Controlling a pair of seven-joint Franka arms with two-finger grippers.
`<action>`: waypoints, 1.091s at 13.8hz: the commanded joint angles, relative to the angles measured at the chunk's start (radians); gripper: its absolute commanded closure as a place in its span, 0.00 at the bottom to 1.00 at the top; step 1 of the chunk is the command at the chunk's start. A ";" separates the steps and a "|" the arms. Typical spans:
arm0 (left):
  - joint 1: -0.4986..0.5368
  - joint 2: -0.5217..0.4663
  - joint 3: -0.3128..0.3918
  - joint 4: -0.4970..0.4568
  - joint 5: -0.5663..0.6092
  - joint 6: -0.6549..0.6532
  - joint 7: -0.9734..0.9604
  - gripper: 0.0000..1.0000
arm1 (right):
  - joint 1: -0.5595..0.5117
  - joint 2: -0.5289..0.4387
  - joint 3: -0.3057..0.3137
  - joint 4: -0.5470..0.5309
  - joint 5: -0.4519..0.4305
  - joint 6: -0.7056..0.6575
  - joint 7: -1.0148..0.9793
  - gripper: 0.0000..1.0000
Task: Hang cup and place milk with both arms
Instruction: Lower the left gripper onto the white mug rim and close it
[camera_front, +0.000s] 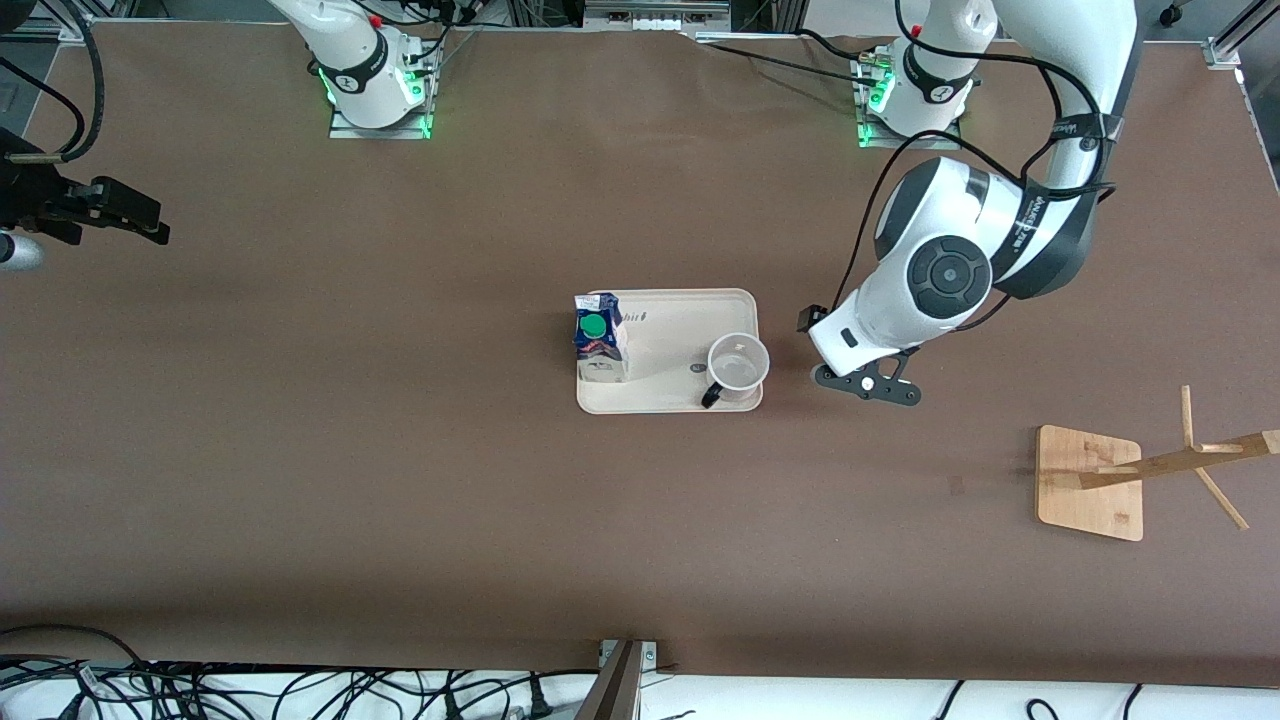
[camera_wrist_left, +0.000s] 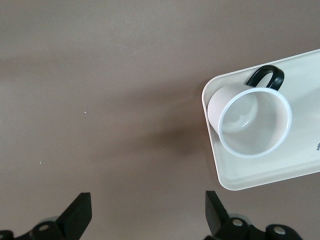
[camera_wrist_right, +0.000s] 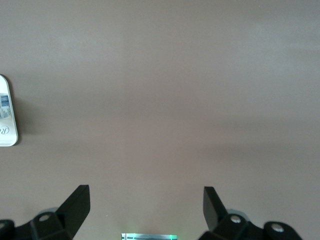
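Note:
The white cup (camera_front: 738, 365) stands upright on the beige tray (camera_front: 668, 400), its black handle (camera_front: 712, 395) turned toward the front camera. The milk (camera_front: 600, 337), with a blue top and a green cap, stands at the tray's end toward the right arm. My left gripper (camera_front: 845, 360) hangs open over bare table just off the tray's end by the cup. In the left wrist view the cup (camera_wrist_left: 255, 120) lies apart from the empty left gripper (camera_wrist_left: 148, 200). My right gripper (camera_front: 140, 220) waits open over the table's right-arm end. In the right wrist view the gripper (camera_wrist_right: 146, 195) is empty, and the milk's printed side (camera_wrist_right: 7, 112) shows at the edge.
A wooden rack (camera_front: 1090, 482) with slanting pegs (camera_front: 1200, 455) stands toward the left arm's end, nearer the front camera than the tray. Both arm bases (camera_front: 375, 80) (camera_front: 915, 95) glow green along the table's back. Cables lie past the table's front edge.

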 joint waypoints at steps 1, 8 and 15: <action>-0.030 0.011 0.000 -0.005 0.008 0.054 -0.004 0.00 | 0.000 0.002 0.000 0.018 0.012 -0.020 -0.003 0.00; -0.085 0.044 0.002 -0.048 0.018 0.175 -0.011 0.00 | 0.000 0.002 0.001 0.018 0.012 -0.020 -0.003 0.00; -0.096 0.099 0.002 -0.052 0.021 0.252 -0.032 0.00 | 0.000 0.002 0.001 0.018 0.013 -0.021 -0.003 0.00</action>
